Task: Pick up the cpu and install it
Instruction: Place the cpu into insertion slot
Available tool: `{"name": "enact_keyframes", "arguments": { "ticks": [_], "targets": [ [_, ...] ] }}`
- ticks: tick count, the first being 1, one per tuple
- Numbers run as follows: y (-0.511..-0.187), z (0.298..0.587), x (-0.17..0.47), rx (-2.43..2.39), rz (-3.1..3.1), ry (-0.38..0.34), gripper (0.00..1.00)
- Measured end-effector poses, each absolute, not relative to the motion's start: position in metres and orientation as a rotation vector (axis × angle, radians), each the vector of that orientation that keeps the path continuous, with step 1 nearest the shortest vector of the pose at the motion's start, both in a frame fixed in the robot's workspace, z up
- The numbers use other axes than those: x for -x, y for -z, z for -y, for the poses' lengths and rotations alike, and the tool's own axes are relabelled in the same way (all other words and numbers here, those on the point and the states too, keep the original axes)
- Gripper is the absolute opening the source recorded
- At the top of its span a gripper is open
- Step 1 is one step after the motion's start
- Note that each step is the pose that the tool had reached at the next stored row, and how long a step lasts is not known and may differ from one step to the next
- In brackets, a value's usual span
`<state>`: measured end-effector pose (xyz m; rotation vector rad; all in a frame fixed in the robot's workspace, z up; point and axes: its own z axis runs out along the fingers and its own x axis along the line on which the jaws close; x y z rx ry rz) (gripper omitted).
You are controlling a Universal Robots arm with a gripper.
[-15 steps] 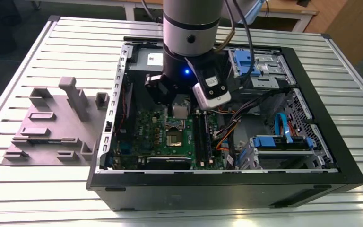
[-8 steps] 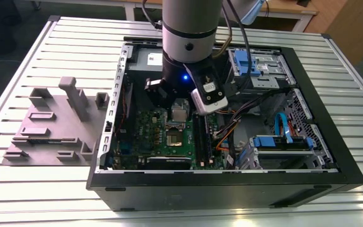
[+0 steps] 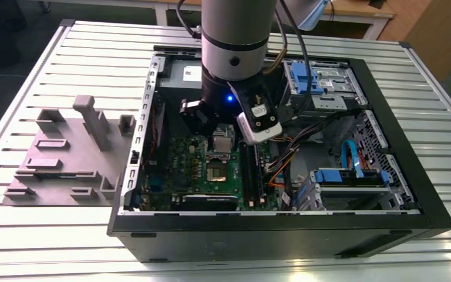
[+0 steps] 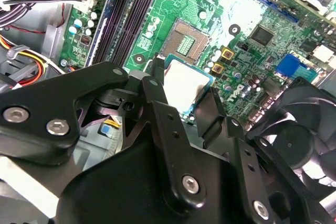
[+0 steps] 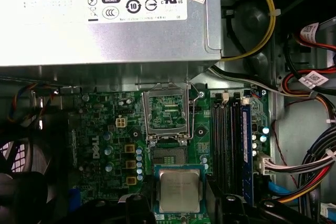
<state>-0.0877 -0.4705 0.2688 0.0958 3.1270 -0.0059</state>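
Note:
The cpu (image 4: 185, 83) is a small square chip with a silvery top and a thin greenish rim. It hangs level between the black fingers (image 4: 157, 80) of my gripper (image 4: 184, 92), which is shut on its two opposite edges. In the first wrist view the cpu (image 5: 180, 189) hovers just beside the open socket (image 5: 169, 156), on the side away from the raised metal socket frame (image 5: 167, 113). The bare socket (image 4: 189, 40) lies just beyond the chip on the green motherboard (image 4: 247, 9). In the exterior view the arm (image 3: 234, 53) reaches down into the open computer case over the motherboard (image 3: 209, 176).
Black memory sticks (image 5: 233, 140) run alongside the socket. The grey power supply (image 5: 105, 19) sits past the socket frame. A black fan (image 4: 299, 135) and bundled cables (image 5: 310, 166) flank the board. Case walls (image 3: 288, 226) ring the space. A grey fixture (image 3: 69, 153) lies at the exterior view's left.

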Motion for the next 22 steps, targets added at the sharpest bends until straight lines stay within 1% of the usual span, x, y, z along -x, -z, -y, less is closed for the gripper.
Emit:
{"name": "enact_keyframes", "arguments": {
  "ticks": [22],
  "targets": [
    [-0.2647, 0.4705, 0.0877, -0.096, -3.127, 0.006, 0.47]
  ]
}}
